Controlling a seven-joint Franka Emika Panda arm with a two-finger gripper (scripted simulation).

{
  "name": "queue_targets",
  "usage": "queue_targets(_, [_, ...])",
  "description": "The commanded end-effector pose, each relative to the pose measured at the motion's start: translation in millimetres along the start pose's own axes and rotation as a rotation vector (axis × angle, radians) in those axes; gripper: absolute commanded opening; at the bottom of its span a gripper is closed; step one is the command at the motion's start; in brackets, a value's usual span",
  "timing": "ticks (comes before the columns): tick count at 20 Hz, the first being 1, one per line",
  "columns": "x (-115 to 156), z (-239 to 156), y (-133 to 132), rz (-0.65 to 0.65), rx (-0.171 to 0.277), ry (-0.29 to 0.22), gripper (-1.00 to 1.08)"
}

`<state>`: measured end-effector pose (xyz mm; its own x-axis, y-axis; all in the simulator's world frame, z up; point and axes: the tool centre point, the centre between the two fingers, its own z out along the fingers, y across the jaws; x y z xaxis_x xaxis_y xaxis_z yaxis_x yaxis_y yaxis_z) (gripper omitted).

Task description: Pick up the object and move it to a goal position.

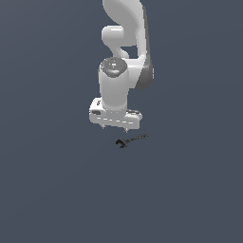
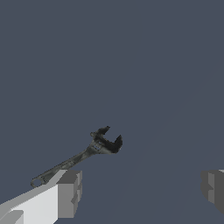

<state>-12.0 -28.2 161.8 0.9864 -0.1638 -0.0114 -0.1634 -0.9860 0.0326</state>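
Note:
The object is a small thin black wrench (image 1: pixel 130 140) lying flat on the grey floor, its open-jaw head toward the exterior view's left and its slim handle running to the right. In the wrist view the wrench (image 2: pixel 83 155) shows its forked head and its handle, whose end passes behind one finger (image 2: pixel 69 193). My white gripper (image 1: pixel 115 127) hangs just above and slightly behind the wrench, pointing down. It is open, with its two short fingertips spread wide and nothing between them (image 2: pixel 141 190). No goal marker is in view.
The plain dark grey floor (image 1: pixel 52 180) fills both views. The white arm (image 1: pixel 124 42) rises from the gripper toward the top of the exterior view. No other objects or edges are visible.

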Motion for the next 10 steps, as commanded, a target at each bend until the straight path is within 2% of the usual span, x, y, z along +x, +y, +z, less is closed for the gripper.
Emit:
queue_targets(1, [-1.0, 4.1, -4.4, 0.042, 0.003, 0.0, 1.0])
queue_targets(10, [-6.6, 23.6, -24.3, 0.252, 0.016, -0.002, 1.0])
